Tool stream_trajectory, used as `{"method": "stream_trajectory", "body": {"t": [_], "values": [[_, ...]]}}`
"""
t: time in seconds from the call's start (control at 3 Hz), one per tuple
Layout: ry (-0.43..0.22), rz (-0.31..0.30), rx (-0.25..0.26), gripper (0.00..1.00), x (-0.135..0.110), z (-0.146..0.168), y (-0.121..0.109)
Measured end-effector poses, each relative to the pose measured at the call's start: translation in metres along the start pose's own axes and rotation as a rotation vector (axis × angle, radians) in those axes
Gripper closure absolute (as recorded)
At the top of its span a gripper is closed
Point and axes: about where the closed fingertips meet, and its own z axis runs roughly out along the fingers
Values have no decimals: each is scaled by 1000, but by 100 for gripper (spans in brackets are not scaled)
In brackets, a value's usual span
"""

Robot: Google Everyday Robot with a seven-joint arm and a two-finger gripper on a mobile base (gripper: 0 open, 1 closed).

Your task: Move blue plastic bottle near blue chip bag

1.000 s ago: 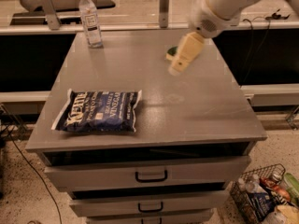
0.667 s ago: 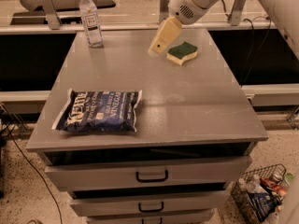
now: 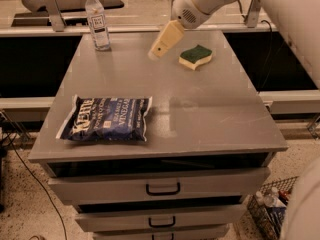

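Since a moment ago the tool [image 3: 155,52] has swung left along the far part of the desk [image 3: 200,114]. It was over the green-and-yellow sponge [image 3: 195,57] before; now it hangs left of it, clear of it, so the whole sponge shows. The tool points down and to the left, its tip well above the desk top, roughly midway along the far edge. I cannot tell whether it is apart or together; it holds nothing.

The blue plastic bottle [image 3: 98,21] stands upright near the far left corner, just where it was, well apart from the tool. The blue chip bag [image 3: 107,120] lies flat near the front left corner, unmoved, far from the bottle.

The desk top is plain grey and dully reflective. Below its front edge are drawers [image 3: 162,186] with dark handles, the top one slightly open. A dark cable [image 3: 30,169] trails over the speckled floor on the left, and a wire basket [image 3: 267,209] of odds and ends sits on the floor at the lower right. Behind the desk runs a long counter.
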Motion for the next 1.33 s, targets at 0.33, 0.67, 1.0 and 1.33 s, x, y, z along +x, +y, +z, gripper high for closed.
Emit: {"method": "stream_trajectory", "body": {"t": [0.33,0.67,1.0,1.33], "values": [[-119,61,-3,0,-26,52,-16],[-216,123,12,0,-47,97,-31],[-297,190,30,0,-64,133,-41],[-353,232,76,0,-82,169,-51]]}}
